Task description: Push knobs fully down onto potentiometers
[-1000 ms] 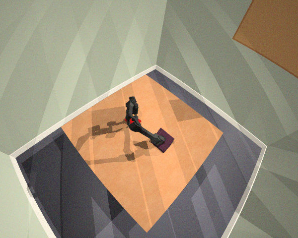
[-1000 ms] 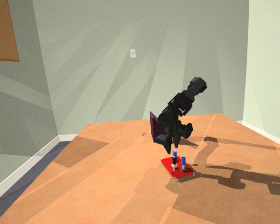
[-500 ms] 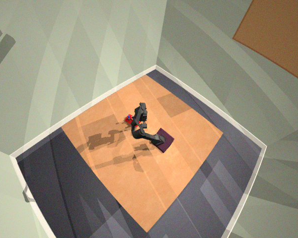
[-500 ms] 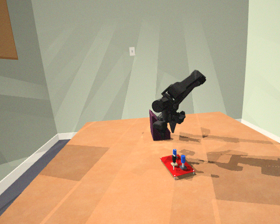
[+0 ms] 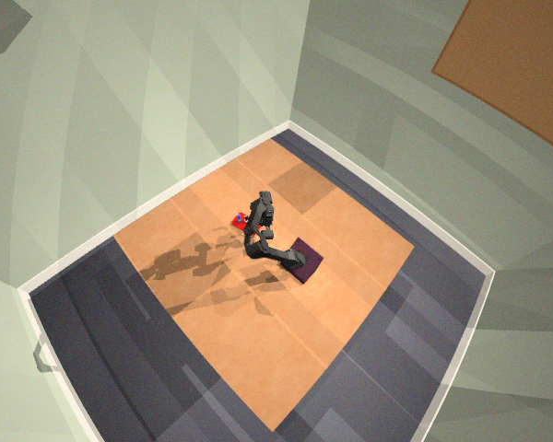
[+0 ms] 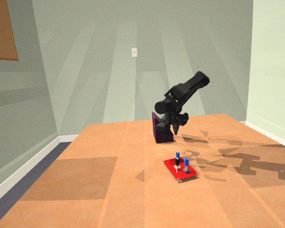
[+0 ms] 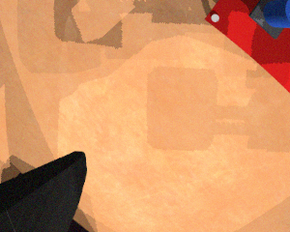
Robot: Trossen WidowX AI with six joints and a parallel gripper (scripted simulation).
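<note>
In the exterior view the circuit board (image 6: pixel 180 169) sits on the bench (image 6: pixel 88 184), two blue knobs (image 6: pixel 186 162) standing tall; farther up, the claw (image 6: pixel 176 127) — spread wide, empty — hangs well apart, toward the arm's base.

Tabletop (image 6: pixel 113 196): flat orange-tan surface in broad panels of lighter and darker tone, crossed by thin seams and overlaid with dark cast shadows. In the top view it reads as a four-cornered field, with one corner pointing into the room's wall corner.

Items resting directly on it:

1. Circuit board (image 6: pixel 180 170): red, rectangular, raised on short legs. Stands in the inner area, toward the tabletop's edge that faces the exterior view, well apart from every corner. White screw heads mark its corners.

2. Base plate (image 5: pixel 310 263): dark purple, square. Lies near the middle of the tabletop, well apart from the circuit board, and carries the arm's foot.
</note>
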